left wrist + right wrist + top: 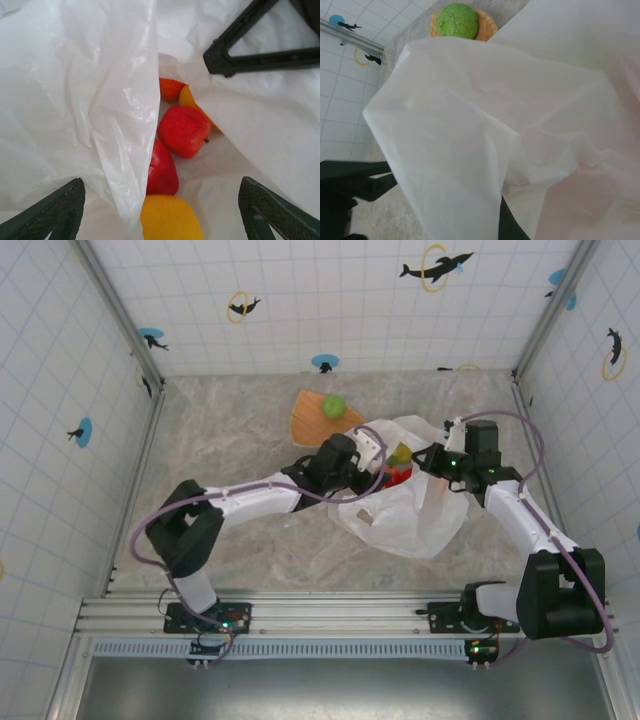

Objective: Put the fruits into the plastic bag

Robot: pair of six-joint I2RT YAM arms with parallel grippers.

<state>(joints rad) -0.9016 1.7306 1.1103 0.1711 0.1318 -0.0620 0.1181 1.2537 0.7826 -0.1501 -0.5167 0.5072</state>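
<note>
The plastic bag [410, 510] lies right of centre with its mouth facing the back. In the left wrist view its film [90, 100] parts over several fruits inside: two red ones [183, 131] [162, 170], a yellow-orange one [170, 217] and an orange one [170, 88]. My left gripper [375, 465] hangs open over the mouth, and its fingers [55, 210] stand wide of the yellow-orange fruit. My right gripper [437, 457] is shut on the bag's rim and holds it up. A green fruit [333, 405] [457, 20] rests on the tan plate [308, 422].
The plate sits behind the bag, near the back wall. Tiled walls close in the table on three sides. Bare marbled tabletop [220, 440] stretches to the left and in front of the bag. The left arm's forearm [250, 502] crosses the middle.
</note>
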